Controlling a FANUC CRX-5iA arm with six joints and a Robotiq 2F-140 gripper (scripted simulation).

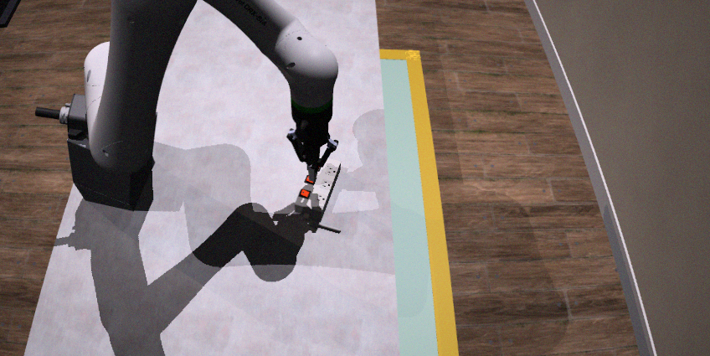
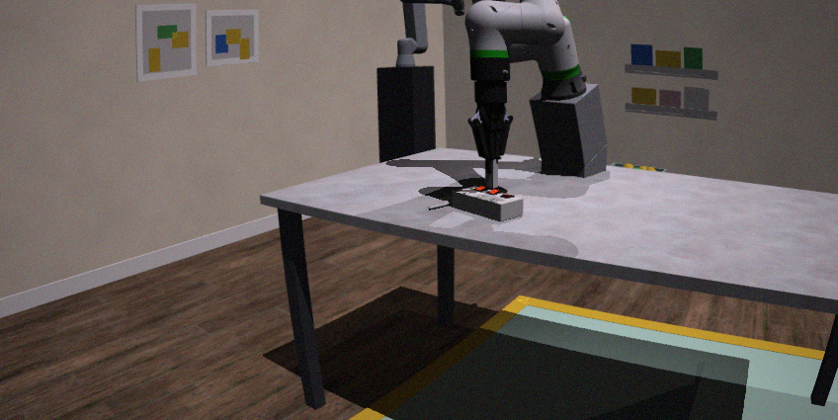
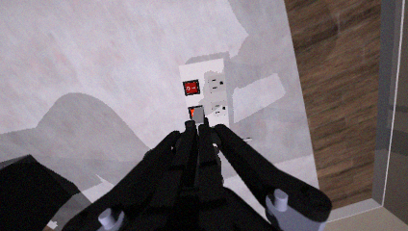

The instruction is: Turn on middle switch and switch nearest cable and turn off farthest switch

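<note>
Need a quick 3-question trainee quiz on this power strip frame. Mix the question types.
1. True or false: the gripper is shut with nothing between its fingers.
2. In the wrist view, which switch on the power strip are the fingertips over? A) the one nearest the cable B) the middle one C) the one farthest from the cable
3. In the exterior view, how many switches glow orange?

Key:
1. True.
2. B: the tips partly cover the middle switch.
3. Two; the farthest switch is a darker red.
</note>
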